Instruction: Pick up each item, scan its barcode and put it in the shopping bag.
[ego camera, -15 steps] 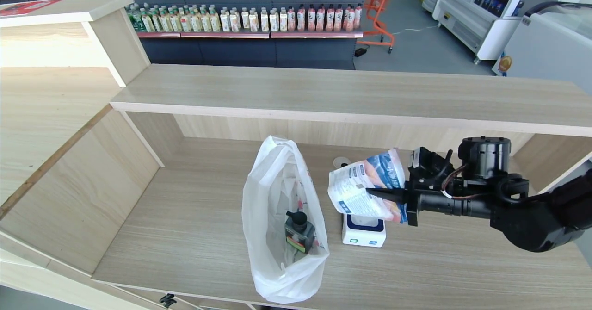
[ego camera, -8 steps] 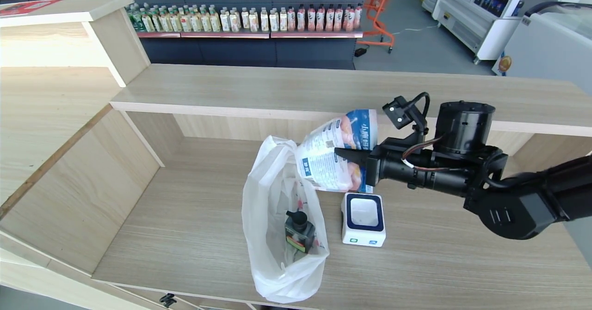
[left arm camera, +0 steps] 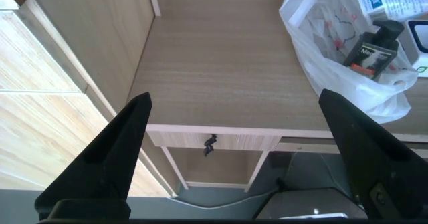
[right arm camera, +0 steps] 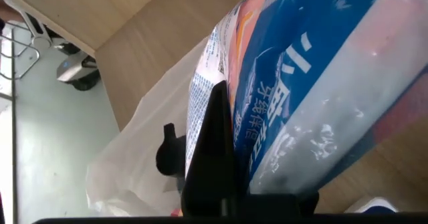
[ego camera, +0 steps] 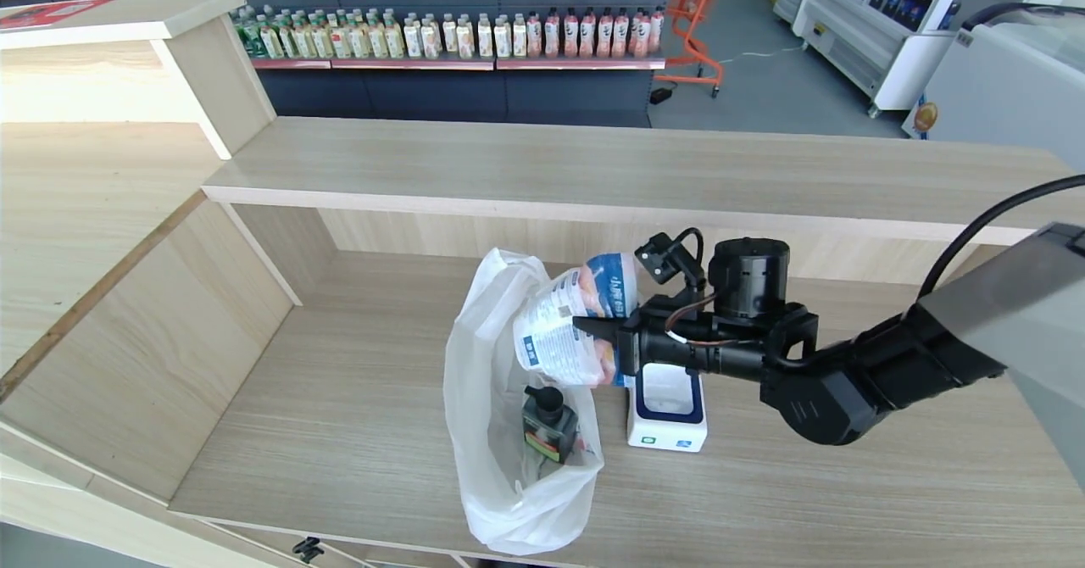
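My right gripper is shut on a blue, white and orange dental floss packet, holding it over the open mouth of the white plastic shopping bag. The packet is clamped against one dark finger in the right wrist view. Inside the bag lies a dark pump bottle, also seen as the bottle in the left wrist view. The white and blue barcode scanner stands just right of the bag, under my right wrist. My left gripper is open, held off the counter's front edge, with nothing between its fingers.
The work surface is a recessed wooden counter with a raised ledge behind and a side wall on the left. Store shelves with bottles and freezers stand far behind.
My right arm has carried the packet from above the scanner up and leftward, then down to the mouth of the bag. The scanner's top is uncovered again.
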{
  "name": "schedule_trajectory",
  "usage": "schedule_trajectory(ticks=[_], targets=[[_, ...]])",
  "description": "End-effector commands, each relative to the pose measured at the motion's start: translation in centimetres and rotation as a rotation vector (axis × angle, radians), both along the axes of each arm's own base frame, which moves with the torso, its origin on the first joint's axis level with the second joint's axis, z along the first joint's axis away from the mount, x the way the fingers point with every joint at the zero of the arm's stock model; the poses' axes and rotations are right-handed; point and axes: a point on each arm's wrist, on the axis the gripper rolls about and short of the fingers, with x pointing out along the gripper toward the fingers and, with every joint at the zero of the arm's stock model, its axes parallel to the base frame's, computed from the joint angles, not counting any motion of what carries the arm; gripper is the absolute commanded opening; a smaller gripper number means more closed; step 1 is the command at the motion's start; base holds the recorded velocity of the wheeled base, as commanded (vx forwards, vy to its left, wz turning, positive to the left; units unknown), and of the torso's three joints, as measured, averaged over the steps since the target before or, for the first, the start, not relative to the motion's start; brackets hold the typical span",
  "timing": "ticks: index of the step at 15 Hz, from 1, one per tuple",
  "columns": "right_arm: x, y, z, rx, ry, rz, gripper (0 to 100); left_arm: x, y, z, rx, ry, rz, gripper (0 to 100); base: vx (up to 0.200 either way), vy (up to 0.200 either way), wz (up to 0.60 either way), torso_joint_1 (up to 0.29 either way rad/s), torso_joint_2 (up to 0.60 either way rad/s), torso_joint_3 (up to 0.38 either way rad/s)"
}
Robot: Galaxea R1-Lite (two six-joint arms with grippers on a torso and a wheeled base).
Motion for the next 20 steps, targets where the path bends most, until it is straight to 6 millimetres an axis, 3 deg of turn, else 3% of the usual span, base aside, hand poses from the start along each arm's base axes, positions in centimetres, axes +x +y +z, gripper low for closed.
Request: schedule_trajectory(ticks=[1,6,8,9,11,13,15,16,18,19,20], targets=[[1.4,0.7,-2.0,-0.015,0.026,0.000,0,0.0,0.0,0.0,0.000,-0.001,0.000,100,0.000,0.000,0.00,0.000,0.00,0.000],[2.6,1.4,-4.3,-0.061,0.011,0.008,0,0.0,0.0,0.0,0.000,-0.001,0.000,100,0.000,0.000,0.00,0.000,0.00,0.000],[3.2,1.8,-4.4,-0.054,0.000,0.007,0,0.0,0.0,0.0,0.000,-0.001,0.000,100,0.000,0.000,0.00,0.000,0.00,0.000],[3.4,1.8,-4.2,-0.049,-0.007,0.007,100,0.0,0.0,0.0,0.000,-0.001,0.000,100,0.000,0.000,0.00,0.000,0.00,0.000],[3.4,1.9,-2.9,-0.022,-0.025,0.005,100,0.0,0.0,0.0,0.000,-0.001,0.000,100,0.000,0.000,0.00,0.000,0.00,0.000],[2.5,0.6,0.9,0.070,-0.006,-0.026,100,0.0,0.0,0.0,0.000,0.001,0.000,100,0.000,0.000,0.00,0.000,0.00,0.000],[-0.4,-1.9,6.2,0.200,0.034,-0.055,100,0.0,0.0,0.0,0.000,-0.001,0.000,100,0.000,0.000,0.00,0.000,0.00,0.000],[-1.9,-3.3,7.8,0.232,0.037,-0.071,100,0.0,0.0,0.0,0.000,0.001,0.000,100,0.000,0.000,0.00,0.000,0.00,0.000],[-7.9,-8.1,10.4,0.257,0.030,-0.121,100,0.0,0.0,0.0,0.000,-0.001,0.000,100,0.000,0.000,0.00,0.000,0.00,0.000],[-12.2,-11.4,10.9,0.260,0.004,-0.172,100,0.0,0.0,0.0,0.000,0.001,0.000,100,0.000,0.000,0.00,0.000,0.00,0.000],[-16.3,-14.8,9.8,0.199,-0.033,-0.267,100,0.0,0.0,0.0,0.000,-0.001,0.000,100,0.000,0.000,0.00,0.000,0.00,0.000]])
